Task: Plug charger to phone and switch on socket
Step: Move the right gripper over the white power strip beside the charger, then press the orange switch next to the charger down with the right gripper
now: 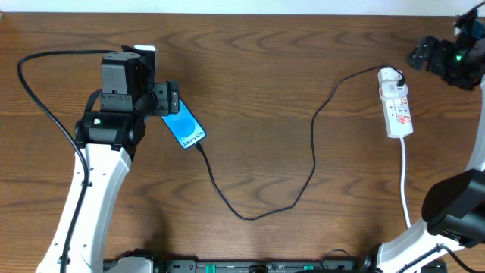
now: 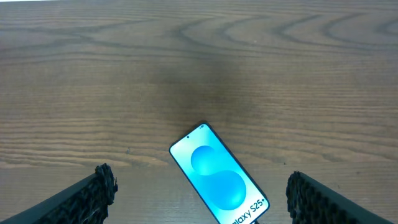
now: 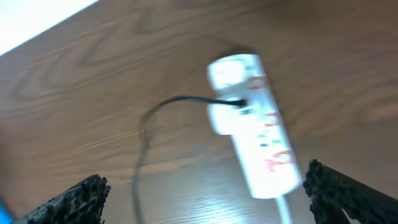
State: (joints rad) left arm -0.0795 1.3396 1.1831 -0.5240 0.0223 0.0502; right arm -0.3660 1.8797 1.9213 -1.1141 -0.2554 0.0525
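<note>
On the table (image 1: 265, 45), only overhead shows charger (image 1: 250, 216) meeting phone (image 1: 184, 127); left end effector (image 2: 202, 182) and right end effector (image 3: 205, 179) gape open.

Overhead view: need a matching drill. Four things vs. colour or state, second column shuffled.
Column 1
1. phone
2. socket
3. charger
4. left gripper

Column 2
A. white, far right
B. wide open
C. bright blue screen
D. thin, black, in a long loop

Pairs: 1-C, 2-A, 3-D, 4-B
</note>
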